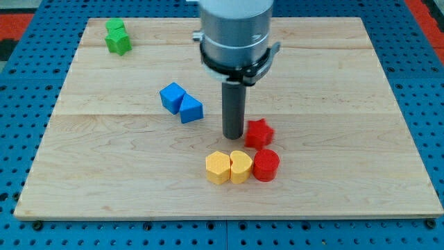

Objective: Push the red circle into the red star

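Observation:
The red circle [266, 165] lies near the view's bottom centre, touching the right side of a yellow heart [241, 167]. The red star [259, 133] sits just above the circle, a small gap apart. My tip [233, 136] stands on the board right at the star's left side, above the yellow blocks and up-left of the circle. The rod rises to the arm's grey body [234, 35] at the view's top.
A yellow hexagon [218, 167] touches the heart's left side. Two blue blocks [181, 103] lie together left of the rod. Two green blocks [117, 36] sit at the board's top left corner. The wooden board [347, 104] ends in a blue pegboard surround.

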